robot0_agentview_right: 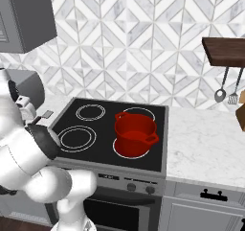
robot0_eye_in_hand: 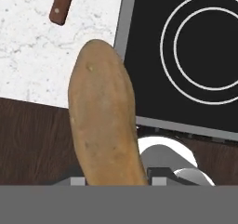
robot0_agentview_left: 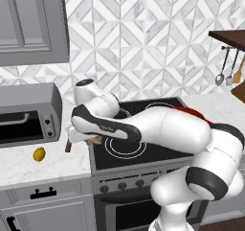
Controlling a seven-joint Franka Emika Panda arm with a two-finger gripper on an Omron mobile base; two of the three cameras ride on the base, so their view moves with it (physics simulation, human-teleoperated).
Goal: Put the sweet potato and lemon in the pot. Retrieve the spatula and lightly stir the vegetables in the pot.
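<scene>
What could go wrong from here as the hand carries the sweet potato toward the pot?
1. The elongated tan-orange sweet potato sticks far out past the hand; gripped near one end, it may pivot or slip during the swing.
2. The bright red round pot sits on the far side of the black stovetop, so the carry is long.
3. The dark red-brown spatula handle and small yellow lemon lie on the counter beside the pickup spot and could get knocked.
</scene>
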